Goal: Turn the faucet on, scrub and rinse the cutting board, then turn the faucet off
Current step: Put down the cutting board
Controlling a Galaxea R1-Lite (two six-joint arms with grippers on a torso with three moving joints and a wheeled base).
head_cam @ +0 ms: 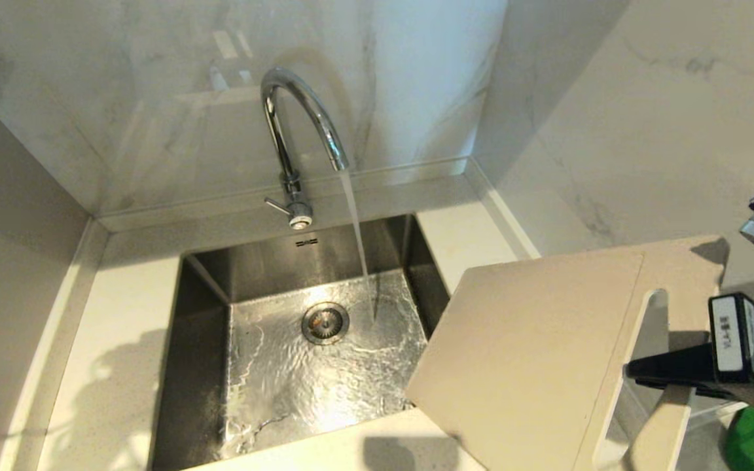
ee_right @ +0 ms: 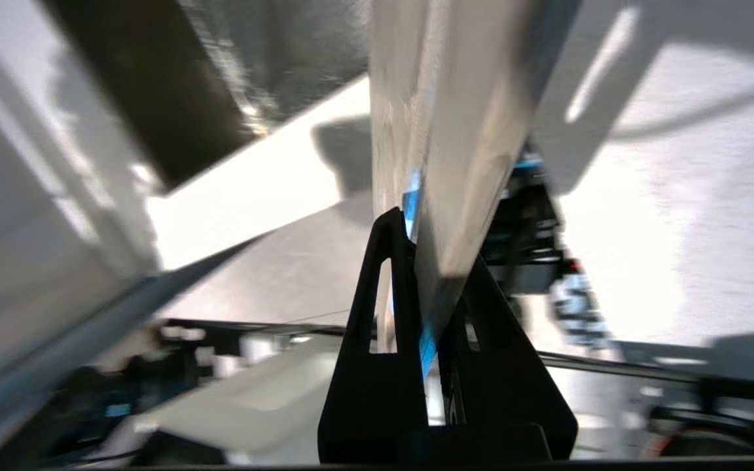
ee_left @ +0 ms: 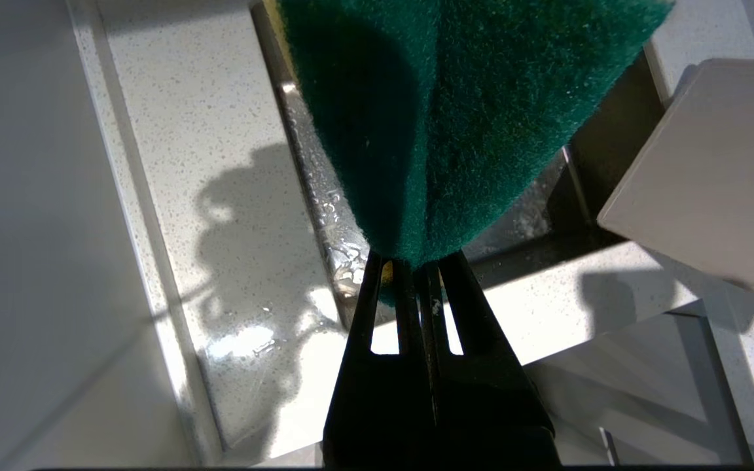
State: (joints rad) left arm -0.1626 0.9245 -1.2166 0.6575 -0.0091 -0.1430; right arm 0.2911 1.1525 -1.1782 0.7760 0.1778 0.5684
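The right tool [head_cam: 635, 371] reaches in from the right, clamped closed; the left tool [ee_left: 410, 268] is likewise pinched closed.

Tall arched chrome faucet [head_cam: 298, 124]: polished metal, mirror-glossy. Square steel sink basin [head_cam: 207, 366]: brushed metal, wet and glinting on its floor. Large cream-white rectangular cutting board [head_cam: 534, 353]: smooth matt plastic. Dark green scouring pad [ee_left: 475, 111]: coarse, fuzzy fibre, matt. White speckled countertop [head_cam: 122, 314]: stone-like, smooth, slight sheen. Grey-veined marble-look wall panels [head_cam: 154, 78]: smooth, glossy, reflective. Black gripper fingers [ee_left: 475, 340]: matt plastic.
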